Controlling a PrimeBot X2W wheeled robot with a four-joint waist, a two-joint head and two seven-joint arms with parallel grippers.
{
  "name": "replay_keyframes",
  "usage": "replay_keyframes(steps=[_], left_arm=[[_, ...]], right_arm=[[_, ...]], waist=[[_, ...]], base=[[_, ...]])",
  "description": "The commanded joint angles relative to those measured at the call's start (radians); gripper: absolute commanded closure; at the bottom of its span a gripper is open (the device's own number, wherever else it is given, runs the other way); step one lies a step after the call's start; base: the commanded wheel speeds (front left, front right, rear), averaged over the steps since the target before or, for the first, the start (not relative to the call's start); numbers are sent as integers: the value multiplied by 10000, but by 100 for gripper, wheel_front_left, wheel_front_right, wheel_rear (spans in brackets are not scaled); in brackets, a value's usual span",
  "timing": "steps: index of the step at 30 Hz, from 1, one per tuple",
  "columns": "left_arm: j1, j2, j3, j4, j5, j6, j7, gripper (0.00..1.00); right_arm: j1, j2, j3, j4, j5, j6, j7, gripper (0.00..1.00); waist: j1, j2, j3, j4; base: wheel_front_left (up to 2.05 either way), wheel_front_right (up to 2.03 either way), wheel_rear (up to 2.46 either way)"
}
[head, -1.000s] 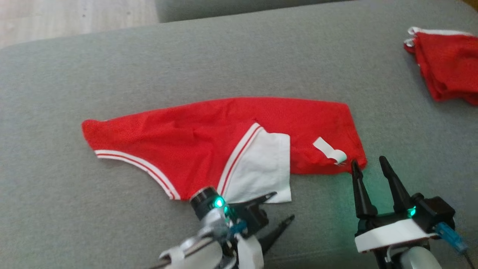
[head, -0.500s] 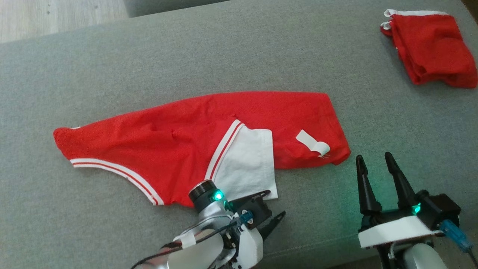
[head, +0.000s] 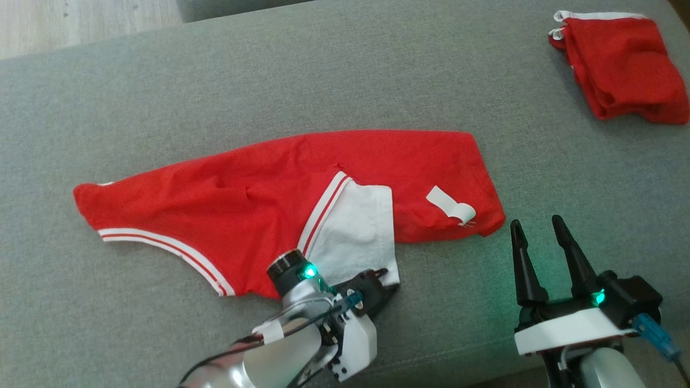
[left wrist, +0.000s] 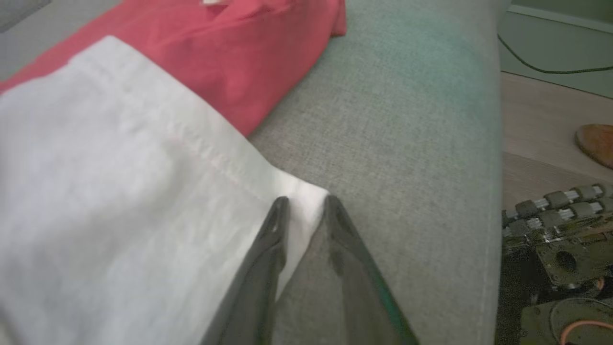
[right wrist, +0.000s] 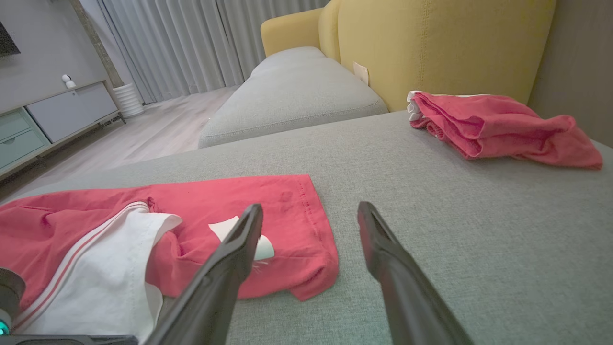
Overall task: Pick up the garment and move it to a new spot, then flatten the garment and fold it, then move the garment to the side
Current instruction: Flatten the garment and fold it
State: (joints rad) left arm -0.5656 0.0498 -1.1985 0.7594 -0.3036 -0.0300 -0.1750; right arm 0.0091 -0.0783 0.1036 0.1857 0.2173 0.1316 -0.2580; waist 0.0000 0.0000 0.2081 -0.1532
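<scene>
The garment is a red shirt with white-striped trim, spread out on the grey sofa seat. Its white sleeve points toward me, and a white label lies near its right end. My left gripper is at the sleeve's near right corner. In the left wrist view its fingertips stand narrowly apart, closing around that white corner. My right gripper hovers open just right of the garment's right end, its gripper holding nothing.
A second red garment lies folded at the far right of the seat, before a yellow sofa back. The seat's near edge drops to a wooden floor. Another grey cushion lies beyond.
My left gripper moved down onto the white sleeve's corner and partly closed from wide open. The head camera shifted early on. The right gripper stayed open.
</scene>
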Motion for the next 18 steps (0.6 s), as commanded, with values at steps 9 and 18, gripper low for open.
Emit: replay_keyframes(steps=[9,18], left_arm=[[-626,5,220,-53,-609,756,-628,100],[89,2125,2178,-3461,-550,2487,-863,100]], right_arm=[[-181,-144,57,-276,20,-9,-38,0],[107,-243,-382,587,359,-9,-38,0]], waist=[[0,0,-189,206],[0,0,-365,908]], base=[[0,0,0],[0,0,0]])
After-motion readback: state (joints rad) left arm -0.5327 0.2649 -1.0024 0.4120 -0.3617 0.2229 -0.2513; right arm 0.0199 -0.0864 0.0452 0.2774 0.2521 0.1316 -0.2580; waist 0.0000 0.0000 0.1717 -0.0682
